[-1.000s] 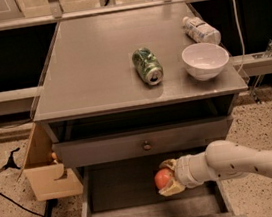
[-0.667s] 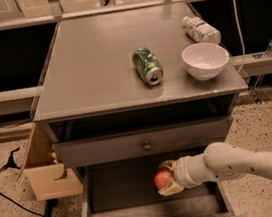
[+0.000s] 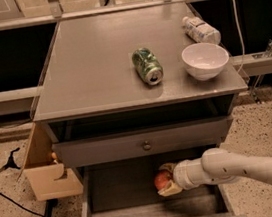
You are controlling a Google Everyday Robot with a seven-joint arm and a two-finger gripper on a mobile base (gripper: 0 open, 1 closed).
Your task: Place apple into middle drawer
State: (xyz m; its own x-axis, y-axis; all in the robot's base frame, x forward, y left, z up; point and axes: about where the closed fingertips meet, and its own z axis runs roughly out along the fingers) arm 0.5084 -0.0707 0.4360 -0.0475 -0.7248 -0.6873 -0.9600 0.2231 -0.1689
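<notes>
The apple [image 3: 161,180] is orange-red and sits between the tan fingers of my gripper [image 3: 165,180], which is shut on it. My white arm reaches in from the lower right. Gripper and apple are inside the middle drawer [image 3: 118,188], the pulled-out grey tray below the cabinet, over the middle of its floor. I cannot tell whether the apple touches the floor. The fingers hide the apple's right side.
On the cabinet top lie a green can [image 3: 147,66] on its side, a white bowl [image 3: 205,60] and a plastic bottle [image 3: 200,29]. A shut grey drawer front with a round knob [image 3: 145,145] is just above my arm. A pale tan wooden box [image 3: 47,168] juts out left.
My gripper and the apple have shifted very slightly to the left inside the drawer. Nothing else has moved.
</notes>
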